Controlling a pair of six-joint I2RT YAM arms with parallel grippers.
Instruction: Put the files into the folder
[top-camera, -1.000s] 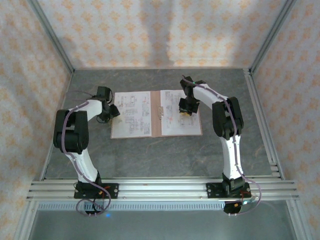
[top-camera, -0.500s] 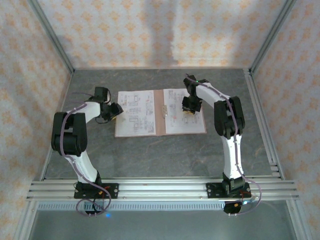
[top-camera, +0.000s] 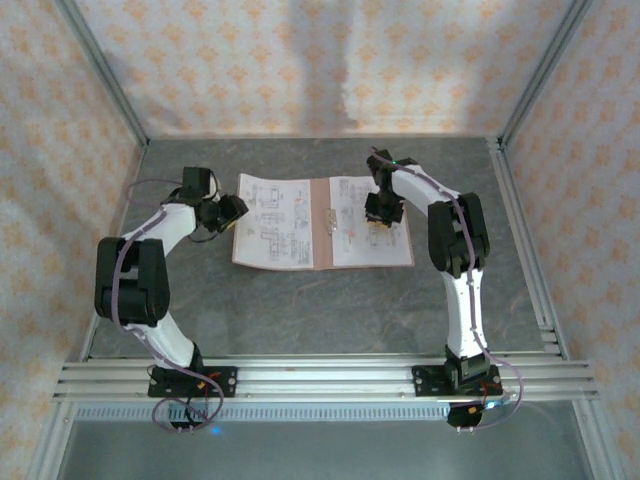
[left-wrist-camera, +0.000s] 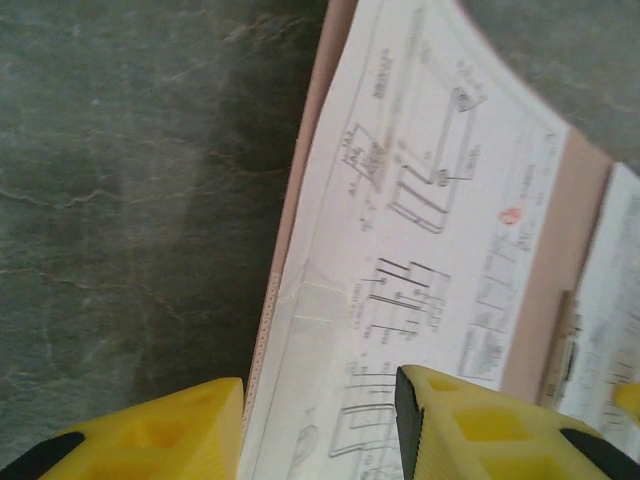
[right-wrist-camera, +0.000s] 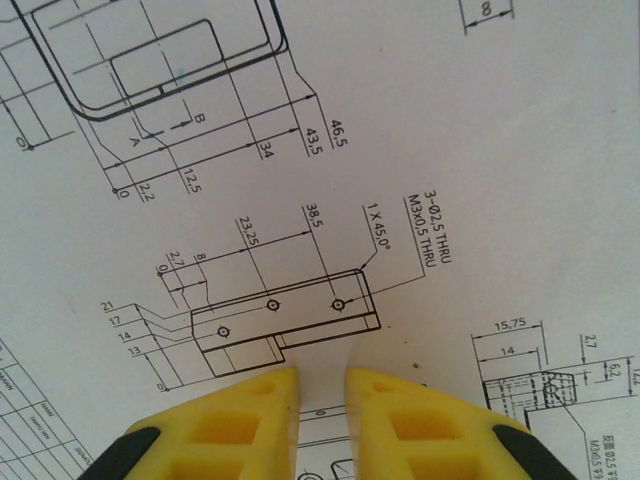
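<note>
The folder (top-camera: 322, 228) lies open on the counter (top-camera: 300, 310), with the files (top-camera: 272, 222) spread over both halves; its left cover looks raised at the outer edge. The risk, as we judge it, is the loose left sheet sliding down the tilted cover, or the cover dropping flat, since nothing clamps it; folding further would also bring it down on the right arm, which stands over the right page. The left gripper (left-wrist-camera: 318, 385) has its jaws well apart, astride the outer edge of cover and sheet, not pinching them. The right gripper (right-wrist-camera: 322, 372) has its jaws almost closed, only a narrow slit between them; they hold nothing, and their tips seem to rest on the printed right sheet, which could crease if they drag.
</note>
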